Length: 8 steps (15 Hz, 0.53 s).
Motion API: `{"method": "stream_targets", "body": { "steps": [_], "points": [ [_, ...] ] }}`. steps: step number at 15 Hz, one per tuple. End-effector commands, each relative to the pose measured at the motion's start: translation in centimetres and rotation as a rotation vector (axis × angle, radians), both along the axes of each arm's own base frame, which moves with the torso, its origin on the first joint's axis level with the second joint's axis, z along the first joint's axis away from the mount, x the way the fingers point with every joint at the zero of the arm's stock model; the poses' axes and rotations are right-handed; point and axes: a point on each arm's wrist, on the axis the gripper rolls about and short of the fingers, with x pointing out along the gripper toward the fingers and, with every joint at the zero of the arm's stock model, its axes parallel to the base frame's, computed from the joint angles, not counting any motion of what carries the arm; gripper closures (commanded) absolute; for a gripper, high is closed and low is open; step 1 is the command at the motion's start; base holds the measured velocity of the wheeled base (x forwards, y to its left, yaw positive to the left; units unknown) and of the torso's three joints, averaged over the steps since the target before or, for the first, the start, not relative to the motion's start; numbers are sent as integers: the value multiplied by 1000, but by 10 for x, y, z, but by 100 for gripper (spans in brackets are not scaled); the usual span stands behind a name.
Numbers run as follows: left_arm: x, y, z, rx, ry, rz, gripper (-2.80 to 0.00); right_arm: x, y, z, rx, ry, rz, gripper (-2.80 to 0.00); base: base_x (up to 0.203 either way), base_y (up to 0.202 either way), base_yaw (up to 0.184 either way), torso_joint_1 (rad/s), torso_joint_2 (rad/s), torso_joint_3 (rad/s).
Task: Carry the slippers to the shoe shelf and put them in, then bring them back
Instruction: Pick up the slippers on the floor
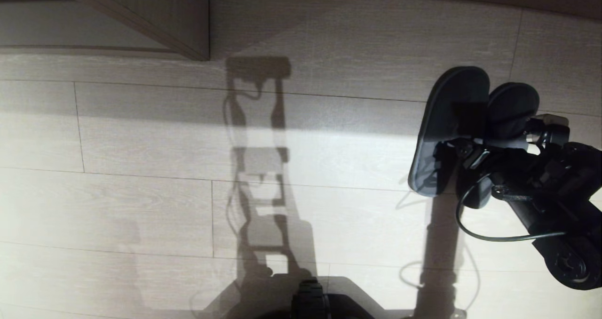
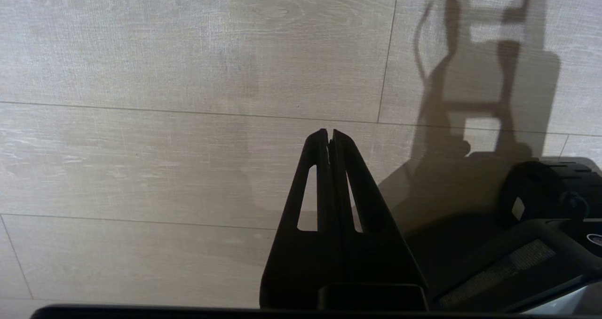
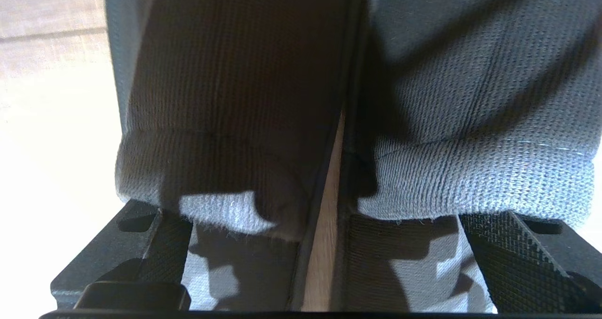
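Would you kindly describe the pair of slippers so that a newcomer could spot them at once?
Start from the pale wood-grain plank floor and look to its right side, where the black right gripper reaches in with its jaws spread. There lie the thin flat dark grey-blue slippers side by side, between those jaws. They are the only footwear in view, each with a wide knitted band.

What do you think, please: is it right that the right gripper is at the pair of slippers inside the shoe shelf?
Not quite. The right gripper is at the slippers, but they are out over the plank floor, apart from the shoe shelf, not inside it. The head view shows this.
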Motion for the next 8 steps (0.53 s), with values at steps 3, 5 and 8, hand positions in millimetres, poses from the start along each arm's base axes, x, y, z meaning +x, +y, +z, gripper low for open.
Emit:
{"method": "stream_targets", "body": {
  "steps": [3,5,8],
  "points": [
    [0,0,0,-1,0,0,0,0,2,-1,-12,0,5,-280,0,0,0,0,0,0],
    [0,0,0,-1,0,1,0,3,2,-5,-15,11,6,-280,0,0,0,0,0,0],
    [0,0,0,-1,0,0,0,12,2,-11,-23,26,5,-280,0,0,0,0,0,0]
  ]
}}
